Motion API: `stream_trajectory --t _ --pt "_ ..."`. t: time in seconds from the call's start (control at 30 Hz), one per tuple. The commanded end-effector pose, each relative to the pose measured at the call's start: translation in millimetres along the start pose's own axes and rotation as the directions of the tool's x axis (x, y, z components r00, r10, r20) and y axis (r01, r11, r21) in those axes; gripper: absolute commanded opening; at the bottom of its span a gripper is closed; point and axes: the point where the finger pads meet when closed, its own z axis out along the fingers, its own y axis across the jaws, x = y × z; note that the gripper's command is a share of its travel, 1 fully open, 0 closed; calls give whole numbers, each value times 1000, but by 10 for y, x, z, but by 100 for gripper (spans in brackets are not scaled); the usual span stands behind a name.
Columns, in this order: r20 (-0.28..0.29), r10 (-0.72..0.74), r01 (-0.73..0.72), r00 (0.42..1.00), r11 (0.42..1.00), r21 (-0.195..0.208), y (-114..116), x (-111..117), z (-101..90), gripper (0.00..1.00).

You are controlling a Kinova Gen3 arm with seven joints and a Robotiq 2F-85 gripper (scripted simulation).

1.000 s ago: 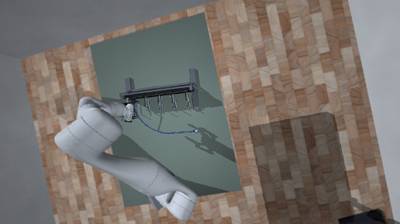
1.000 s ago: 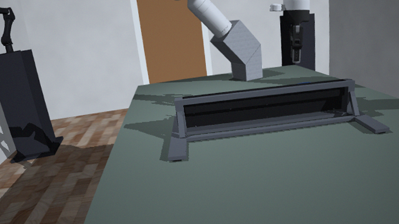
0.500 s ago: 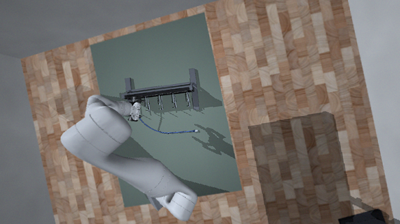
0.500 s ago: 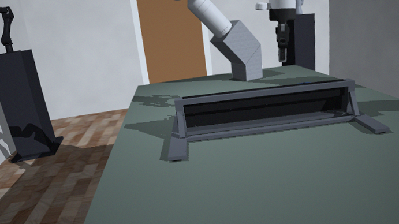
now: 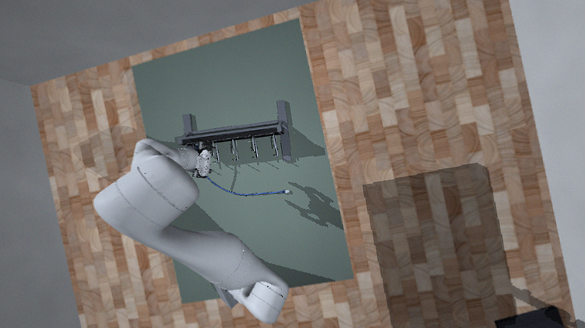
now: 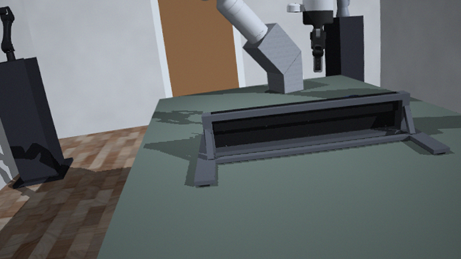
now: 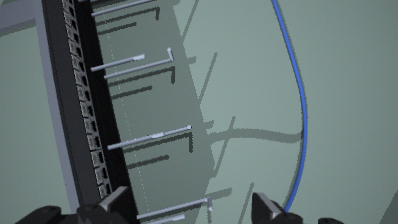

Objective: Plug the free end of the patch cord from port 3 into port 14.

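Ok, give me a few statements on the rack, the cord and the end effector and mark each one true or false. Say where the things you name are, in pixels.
The end effector point(image 6: 318, 70) point(image 7: 191, 203) is open. True.
The cord point(image 5: 248, 194) point(image 7: 304, 115) is red. False, it is blue.
The rack point(image 5: 238, 128) point(image 6: 306, 107) stands upright on the table point(image 5: 256, 251) point(image 6: 279, 209). True.
The cord's free end point(image 5: 287, 191) is plugged into port 14. False, it lies away from the rack.

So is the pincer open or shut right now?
Open: in the wrist view the two fingers of the pincer stand wide apart, with nothing gripped between them.
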Motion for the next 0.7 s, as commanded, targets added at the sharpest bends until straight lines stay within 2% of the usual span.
stream_trajectory --t 0.0,0.07,0.1,0.37,0.4,0.67 --pt "5 3 -3 1000 1000 1 -11 1 -24 100" --pt "5 3 -3 1000 1000 1 -11 1 -24 100" --pt "4 -7 7 1000 1000 0 -25 157 -14 100" --pt "4 -7 7 1000 1000 0 -25 157 -14 100" --pt "3 -17 17 1000 1000 0 -33 314 -4 100" --pt "3 -17 17 1000 1000 0 -33 314 -4 100"
